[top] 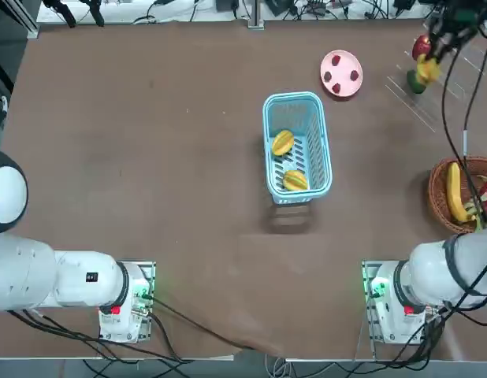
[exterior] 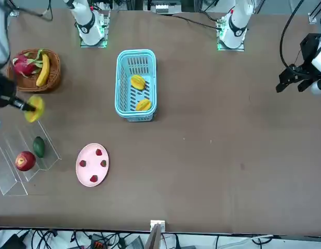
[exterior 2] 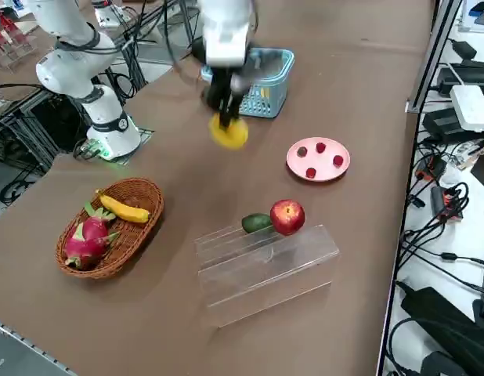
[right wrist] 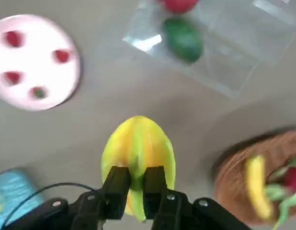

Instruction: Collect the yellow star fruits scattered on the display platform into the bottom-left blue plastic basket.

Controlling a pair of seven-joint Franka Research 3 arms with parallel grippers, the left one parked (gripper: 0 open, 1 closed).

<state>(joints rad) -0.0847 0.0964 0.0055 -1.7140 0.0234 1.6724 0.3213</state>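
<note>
star fruit hangs clamped in the right gripper at the far right, above the display platform. front view: two star fruits lie in the blue plastic basket. right side view: gripper carries fruit aloft between basket and platform. wrist view: fingers pinch it.

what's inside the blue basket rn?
Two yellow star fruits lie in the blue plastic basket, nothing else visible on its slotted floor. The third star fruit is outside, pinched in the right gripper above the table.
</note>
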